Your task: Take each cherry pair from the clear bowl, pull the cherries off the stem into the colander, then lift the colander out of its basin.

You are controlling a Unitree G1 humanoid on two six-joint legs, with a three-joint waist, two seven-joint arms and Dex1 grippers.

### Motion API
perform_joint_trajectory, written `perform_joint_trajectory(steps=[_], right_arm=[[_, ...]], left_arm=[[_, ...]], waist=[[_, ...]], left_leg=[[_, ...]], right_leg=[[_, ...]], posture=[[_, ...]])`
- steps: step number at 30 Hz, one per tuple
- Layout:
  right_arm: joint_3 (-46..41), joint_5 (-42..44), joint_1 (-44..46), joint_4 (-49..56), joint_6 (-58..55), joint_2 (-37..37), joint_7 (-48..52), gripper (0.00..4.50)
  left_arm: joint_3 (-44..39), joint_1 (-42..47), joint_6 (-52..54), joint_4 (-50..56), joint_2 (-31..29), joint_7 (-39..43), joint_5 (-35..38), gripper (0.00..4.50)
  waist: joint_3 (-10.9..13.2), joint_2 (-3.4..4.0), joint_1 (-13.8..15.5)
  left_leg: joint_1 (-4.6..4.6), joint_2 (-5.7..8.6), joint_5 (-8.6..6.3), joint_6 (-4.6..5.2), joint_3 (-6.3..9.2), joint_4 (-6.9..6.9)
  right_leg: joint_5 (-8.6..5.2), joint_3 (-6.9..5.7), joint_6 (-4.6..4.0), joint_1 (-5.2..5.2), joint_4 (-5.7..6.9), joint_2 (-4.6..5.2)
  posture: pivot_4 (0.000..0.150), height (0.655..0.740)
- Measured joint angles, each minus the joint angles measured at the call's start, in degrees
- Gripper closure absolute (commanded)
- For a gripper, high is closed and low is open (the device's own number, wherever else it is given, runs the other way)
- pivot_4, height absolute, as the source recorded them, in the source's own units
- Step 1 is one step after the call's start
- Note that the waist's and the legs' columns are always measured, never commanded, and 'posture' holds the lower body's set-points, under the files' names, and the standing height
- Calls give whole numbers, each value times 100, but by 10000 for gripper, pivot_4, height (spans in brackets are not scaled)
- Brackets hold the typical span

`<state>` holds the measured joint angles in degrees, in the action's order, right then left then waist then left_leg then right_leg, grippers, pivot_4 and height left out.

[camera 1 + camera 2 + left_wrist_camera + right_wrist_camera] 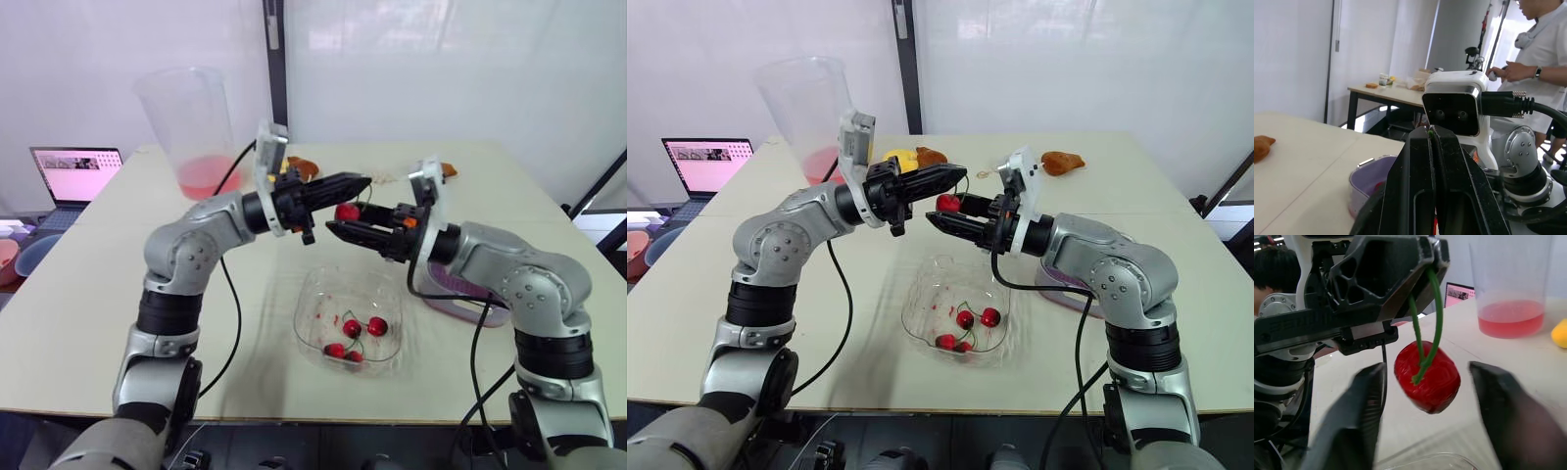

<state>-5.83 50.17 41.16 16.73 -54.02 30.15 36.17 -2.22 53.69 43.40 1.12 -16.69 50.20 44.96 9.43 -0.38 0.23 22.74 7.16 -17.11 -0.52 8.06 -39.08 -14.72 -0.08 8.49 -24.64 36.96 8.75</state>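
Four cherries, perhaps, in clear bowl; one cherry stem pinched in left claw; right claw wide.

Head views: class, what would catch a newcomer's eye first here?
One red cherry hangs by its green stem from the shut left gripper, between the open fingers of the right gripper, above the clear bowl. More cherries lie in that bowl. A tall pitcher with pink liquid stands at the far left of the table.
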Motion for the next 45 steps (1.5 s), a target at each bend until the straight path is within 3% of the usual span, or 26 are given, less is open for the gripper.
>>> perform_joint_trajectory(steps=[4, 6, 9, 28, 33, 36, 38, 45], right_arm=[[0, 0, 0, 0, 0, 0, -29, 22597], [-1, 3, 0, 0, 0, 1, -31, 27585], [-1, -17, -1, -2, 0, 14, -27, 38800], [441, -383, -543, -75, -344, 544, 168, 38800], [-85, -648, -538, -363, -216, 1670, 500, 38800], [-132, -1419, -563, -1095, 338, 2918, 925, 38800], [-92, -1891, -714, -1479, 734, 3372, 1158, 38800], [482, -2811, -1454, -2055, 1507, 3594, 1635, 7523]], left_arm=[[45, 18, -5, -12, 0, 1, -7, 45000], [56, 17, -16, -12, -10, 7, -29, 45000], [77, -1, -53, -12, -34, 54, -78, 45000], [91, 106, -247, -239, 103, 46, -184, 45000], [35, 13, -249, -206, -30, 16, -184, 45000], [-61, -252, -249, -98, -194, -34, -184, 45000], [-90, -362, -247, -88, -269, -50, -187, 45000], [-81, -482, -248, 152, -364, -84, -243, 45000]], waist=[[0, 0, -14], [0, 0, -17], [0, 0, -19], [0, 0, -16], [0, 0, 42], [1, 1, 43], [1, 1, 33], [2, 9, -8]], left_leg=[[0, 0, 0, 0, 0, 1], [0, 0, 0, 0, 0, 1], [0, 0, 0, 0, 0, 1], [0, 0, 0, 0, 0, 2], [1, 5, 0, 1, -3, 0], [0, 4, -1, 2, -6, 3], [-1, -2, -1, 1, -10, 5], [-2, -6, -1, 1, -21, 8]], right_leg=[[0, 0, 0, 0, 0, 0], [0, 0, 0, 0, 0, 0], [0, 0, 0, 0, 0, 0], [0, 0, 0, 0, -1, 0], [0, 0, 0, 1, -8, 2], [0, 0, 0, 1, -14, 2], [0, 0, 0, 1, -20, -4], [0, 5, 1, -4, -19, -2]], posture=[[1500, 7400], [1500, 7400], [1500, 7400], [1500, 7400], [1500, 7400], [1500, 7400], [1500, 7400], [1500, 7400]])
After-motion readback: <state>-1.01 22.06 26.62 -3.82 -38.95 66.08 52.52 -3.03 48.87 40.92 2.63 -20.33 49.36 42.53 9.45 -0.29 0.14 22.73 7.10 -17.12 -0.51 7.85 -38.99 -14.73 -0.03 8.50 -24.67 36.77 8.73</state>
